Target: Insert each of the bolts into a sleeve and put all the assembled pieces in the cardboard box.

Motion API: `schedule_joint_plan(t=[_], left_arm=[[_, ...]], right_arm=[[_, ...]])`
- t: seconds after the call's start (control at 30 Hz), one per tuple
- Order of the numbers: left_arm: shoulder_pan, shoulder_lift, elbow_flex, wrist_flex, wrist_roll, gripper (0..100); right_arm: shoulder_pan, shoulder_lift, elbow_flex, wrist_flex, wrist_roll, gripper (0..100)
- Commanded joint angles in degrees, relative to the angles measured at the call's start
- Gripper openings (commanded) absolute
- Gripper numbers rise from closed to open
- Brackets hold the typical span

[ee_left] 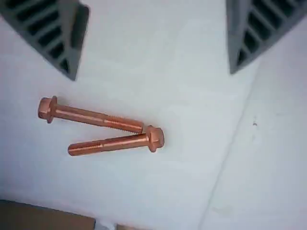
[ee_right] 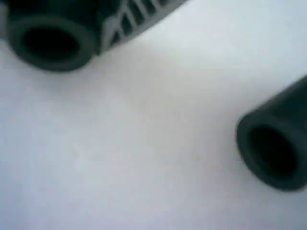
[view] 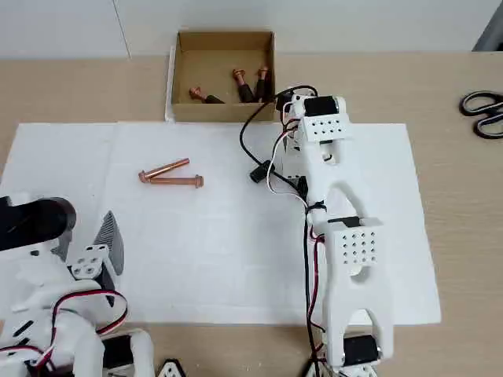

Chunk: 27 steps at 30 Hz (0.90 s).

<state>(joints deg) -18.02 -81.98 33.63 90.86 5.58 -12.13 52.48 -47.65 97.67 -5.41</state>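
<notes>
Two copper bolts lie touching each other on the white paper, left of centre; in the left wrist view the bolts rest just beyond my open left gripper, which holds nothing. That left gripper hovers at the near left of the paper. The cardboard box at the back holds three bolts in black sleeves. My right arm hangs over the paper near the box. Its gripper holds an empty black sleeve. One loose sleeve lies left of that arm.
Scissors lie on the wooden table at the far right. The right arm's cables loop over the paper beside the box. The paper between the bolts and the right arm is bare except for a loose black sleeve and the arm's cables.
</notes>
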Motion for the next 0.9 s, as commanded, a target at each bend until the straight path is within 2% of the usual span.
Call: schedule_joint_plan(t=[0.0,0.23,0.6,0.77,0.87], left_arm=[[-0.2,0.3,-1.9,0.9,-1.2,19],[-0.2,5.9,-5.4,2.9,-1.2,19],[0.2,42.2,-25.6,5.1,-4.1,19],[3.3,62.1,-37.1,4.3,-13.7,19],[7.8,73.1,-42.0,4.3,-17.4,19]], right_arm=[[0.3,-1.5,0.2,1.2,0.9,0.4],[2.0,-13.8,0.5,1.8,0.9,0.4],[4.4,-25.9,7.0,1.5,1.0,0.4],[5.5,-27.0,9.0,1.5,1.1,0.4],[6.5,-27.0,9.1,1.5,5.5,0.4]])
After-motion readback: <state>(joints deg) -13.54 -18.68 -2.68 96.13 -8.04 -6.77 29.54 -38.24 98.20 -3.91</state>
